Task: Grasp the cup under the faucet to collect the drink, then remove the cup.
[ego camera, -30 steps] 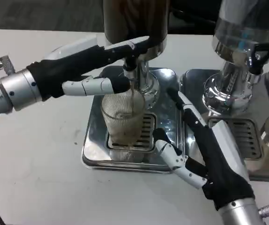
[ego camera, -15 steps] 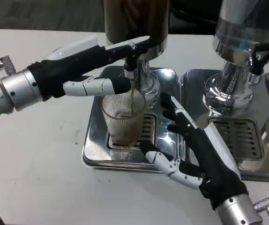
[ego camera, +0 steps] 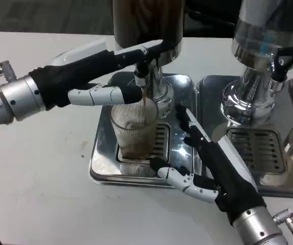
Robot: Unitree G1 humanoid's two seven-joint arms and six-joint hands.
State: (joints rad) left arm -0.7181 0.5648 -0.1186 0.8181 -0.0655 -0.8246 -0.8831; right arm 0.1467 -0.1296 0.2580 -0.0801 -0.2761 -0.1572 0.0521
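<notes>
Ribbed clear glass cup (ego camera: 134,133) stands on the steel drip tray (ego camera: 101,153) under the faucet (ego camera: 142,76), brown drink streaming in. Left hand (ego camera: 93,76) reaches across at the faucet, fingers extended, pressing its lever. Right hand (ego camera: 215,168) lies just beside the cup, fingers apart, holding nothing. White counter (ego camera: 34,189); a second chrome dispenser (ego camera: 261,66) stands alongside.

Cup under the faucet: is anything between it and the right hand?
Nothing visible. The right hand lies open just right of the cup, over the drip tray, with only bare tray and grate between them.
</notes>
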